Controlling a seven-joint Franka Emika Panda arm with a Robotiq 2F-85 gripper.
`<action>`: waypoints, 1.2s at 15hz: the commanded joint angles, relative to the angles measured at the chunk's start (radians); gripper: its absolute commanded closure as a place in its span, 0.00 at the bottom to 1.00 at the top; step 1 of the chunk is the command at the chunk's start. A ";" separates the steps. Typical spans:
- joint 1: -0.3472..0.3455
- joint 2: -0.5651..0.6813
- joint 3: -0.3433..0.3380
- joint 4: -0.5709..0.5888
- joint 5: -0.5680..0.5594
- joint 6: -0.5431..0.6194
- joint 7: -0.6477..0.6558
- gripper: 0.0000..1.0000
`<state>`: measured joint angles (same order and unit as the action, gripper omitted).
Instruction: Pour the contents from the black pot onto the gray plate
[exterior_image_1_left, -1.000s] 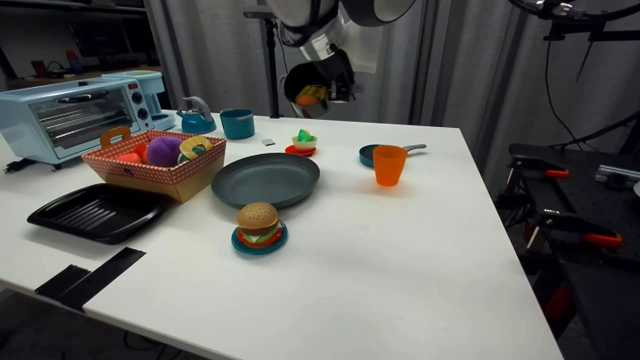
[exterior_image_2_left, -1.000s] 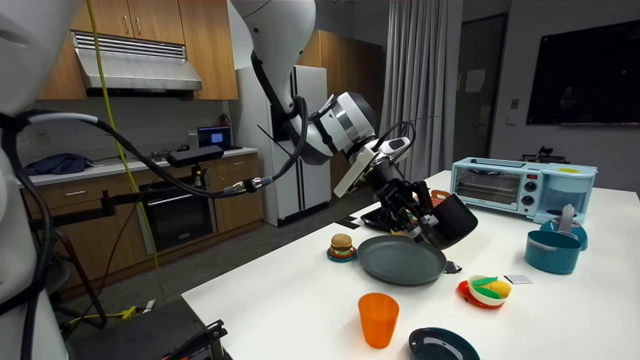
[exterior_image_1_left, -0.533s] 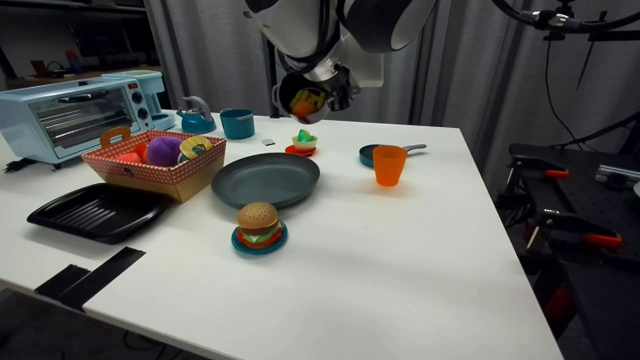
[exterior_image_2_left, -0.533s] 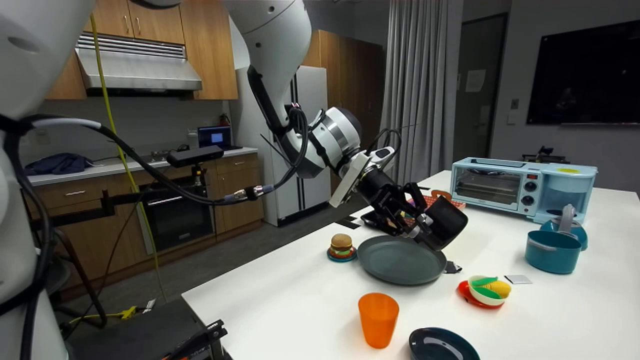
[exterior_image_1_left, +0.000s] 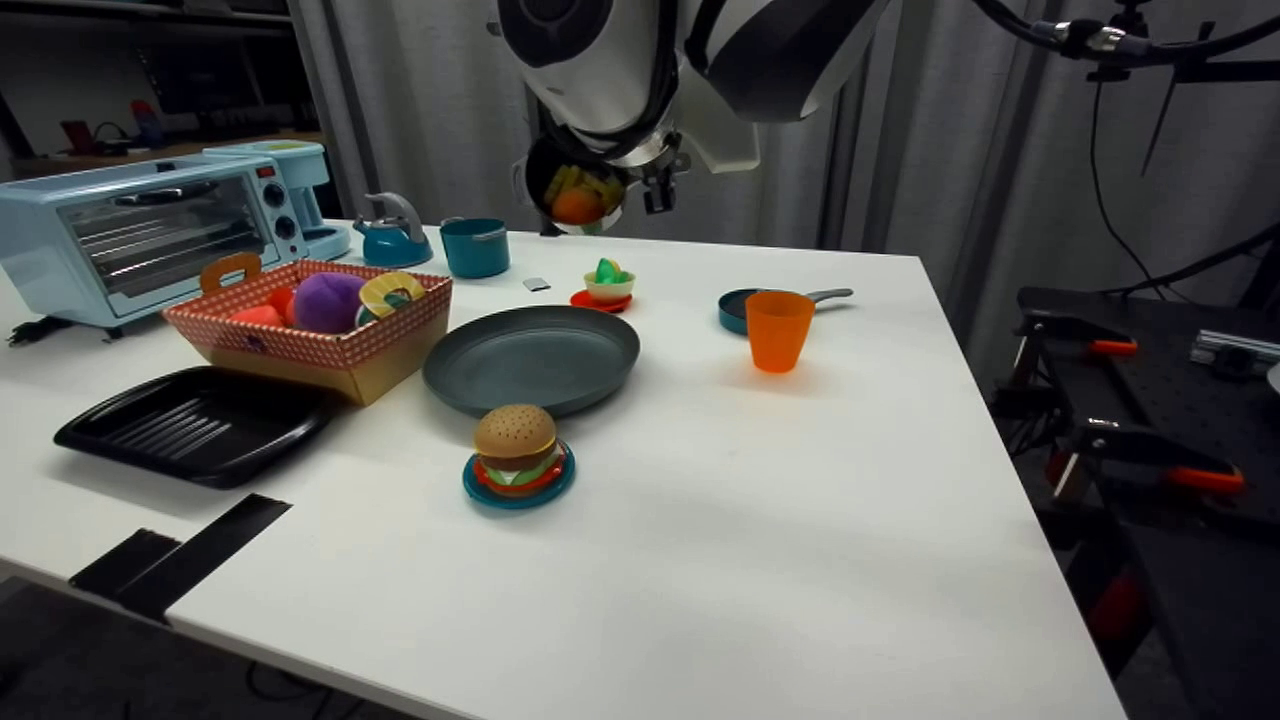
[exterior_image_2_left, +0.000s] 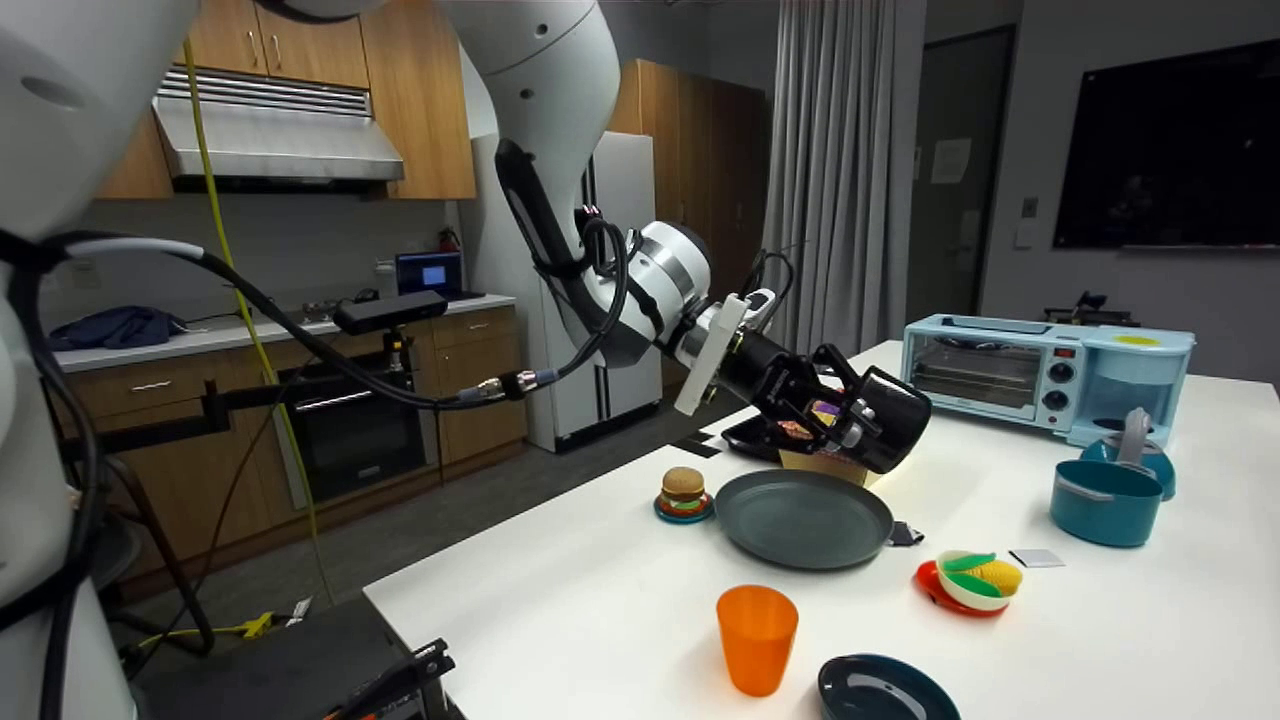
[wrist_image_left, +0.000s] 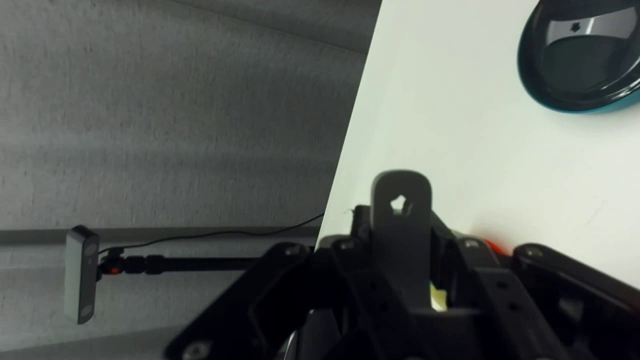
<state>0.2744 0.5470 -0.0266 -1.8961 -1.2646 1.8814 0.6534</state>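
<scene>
The black pot (exterior_image_1_left: 543, 180) hangs tipped on its side in the air, its mouth facing the camera in an exterior view; its outside wall shows in an exterior view (exterior_image_2_left: 896, 416). The contents (exterior_image_1_left: 578, 206), an orange piece and yellow-green pieces, lie inside near the lower rim. My gripper (exterior_image_2_left: 850, 432) is shut on the pot's handle, seen between the fingers in the wrist view (wrist_image_left: 400, 240). The gray plate (exterior_image_1_left: 535, 355) lies flat and bare on the table, also in an exterior view (exterior_image_2_left: 800, 520). The pot is above the plate's far edge area; the exact height is unclear.
A checkered basket (exterior_image_1_left: 350, 345) of toy food and a black tray (exterior_image_1_left: 205, 425) stand beside the plate. A toy burger (exterior_image_1_left: 515, 450), an orange cup (exterior_image_1_left: 778, 330), a small teal pan (exterior_image_1_left: 737, 312) and a bowl on a red saucer (exterior_image_1_left: 608, 290) stand around it.
The arm with the pot has moved left in one exterior view and is slightly higher in an exterior view. The pot has turned, and the orange piece shows more fully at its mouth.
</scene>
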 joint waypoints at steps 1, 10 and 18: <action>-0.014 0.009 0.024 0.011 -0.137 -0.037 0.008 0.93; -0.019 0.012 0.049 -0.011 -0.519 -0.105 0.136 0.93; -0.039 0.029 0.092 -0.032 -0.680 -0.241 0.291 0.93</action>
<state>0.2615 0.5719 0.0366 -1.9146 -1.8670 1.6940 0.8751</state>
